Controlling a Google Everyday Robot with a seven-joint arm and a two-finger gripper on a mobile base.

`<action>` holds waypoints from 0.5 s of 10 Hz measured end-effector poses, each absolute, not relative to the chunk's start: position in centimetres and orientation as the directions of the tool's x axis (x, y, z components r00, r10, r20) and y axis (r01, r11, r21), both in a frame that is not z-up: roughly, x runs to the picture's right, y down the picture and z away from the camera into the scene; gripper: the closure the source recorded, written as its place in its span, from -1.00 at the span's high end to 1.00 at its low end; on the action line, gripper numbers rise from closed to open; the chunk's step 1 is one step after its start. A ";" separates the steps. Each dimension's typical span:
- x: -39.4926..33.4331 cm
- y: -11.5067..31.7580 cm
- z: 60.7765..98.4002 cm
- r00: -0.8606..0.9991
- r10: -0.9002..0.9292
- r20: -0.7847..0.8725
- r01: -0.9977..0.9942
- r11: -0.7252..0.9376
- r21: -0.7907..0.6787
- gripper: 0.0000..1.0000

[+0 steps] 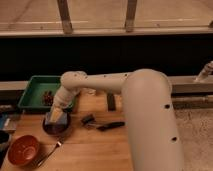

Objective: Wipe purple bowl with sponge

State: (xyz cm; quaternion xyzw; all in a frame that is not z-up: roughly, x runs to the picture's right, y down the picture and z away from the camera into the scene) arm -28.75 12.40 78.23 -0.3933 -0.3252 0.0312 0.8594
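At left centre of the frame the gripper (56,118) points down into the purple bowl (55,128), which sits on the wooden table (95,150). The sponge can be made out at the gripper's fingers. A reddish-orange bowl (22,149) lies lower left, a fork (49,151) beside it, a green tray (34,92) above.

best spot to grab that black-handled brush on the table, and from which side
Grip the black-handled brush mid-handle, coming from above with the jaws across it: it lies flat, its long handle pointing right, open wood around it. The gripper is over the purple bowl, left of the brush.
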 end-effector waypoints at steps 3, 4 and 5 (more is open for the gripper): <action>-31.3 11.7 79.6 0.772 0.293 0.564 0.251 0.675 -0.694 -1.00; -31.7 11.9 79.6 0.768 0.287 0.573 0.266 0.671 -0.693 -1.00; -32.2 12.2 79.4 0.763 0.282 0.582 0.281 0.667 -0.690 -1.00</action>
